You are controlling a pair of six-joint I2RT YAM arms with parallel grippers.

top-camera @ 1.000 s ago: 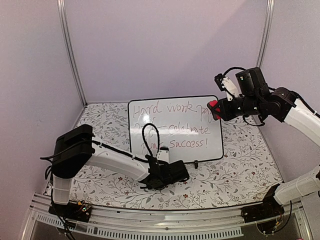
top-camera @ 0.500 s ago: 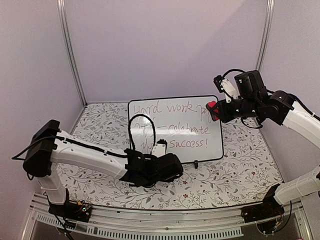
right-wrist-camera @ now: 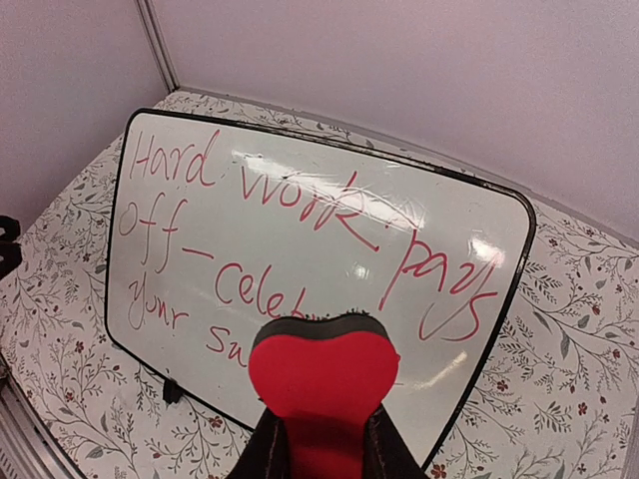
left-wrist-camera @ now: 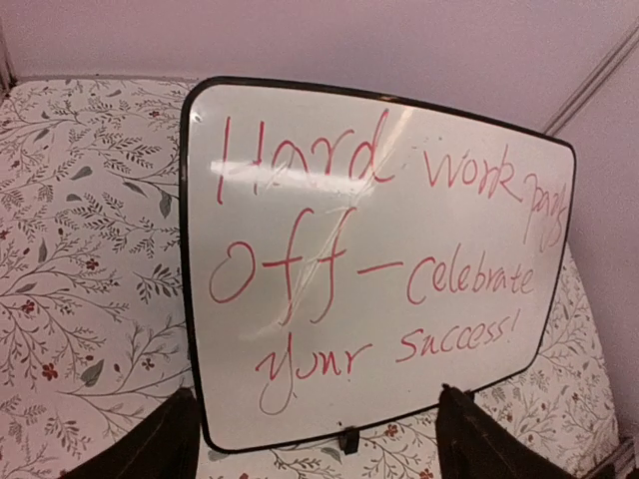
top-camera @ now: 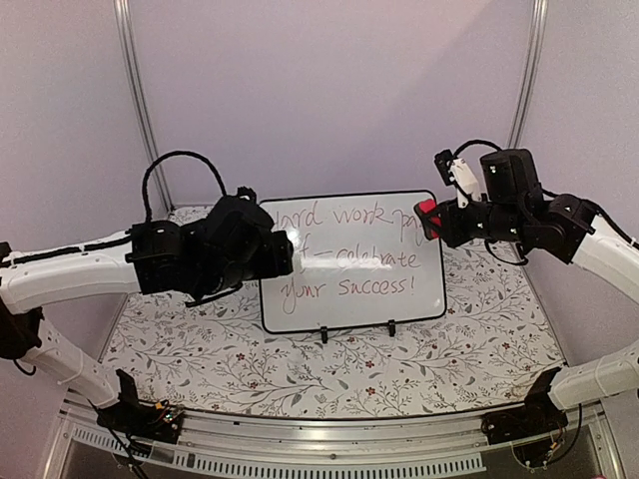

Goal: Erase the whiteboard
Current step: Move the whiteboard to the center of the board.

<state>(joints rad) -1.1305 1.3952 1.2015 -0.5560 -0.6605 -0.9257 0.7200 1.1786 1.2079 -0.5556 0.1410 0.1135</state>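
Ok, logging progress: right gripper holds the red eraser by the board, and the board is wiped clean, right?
Not clean: the board bears red writing, per the left wrist view. The right gripper does hold the eraser by it.

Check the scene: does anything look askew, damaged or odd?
Nothing much. The whiteboard stands upright, its red writing whole. Pale diagonal streaks cross "Hard" and "off" in the left wrist view; whether they are smear or glare, I cannot tell.
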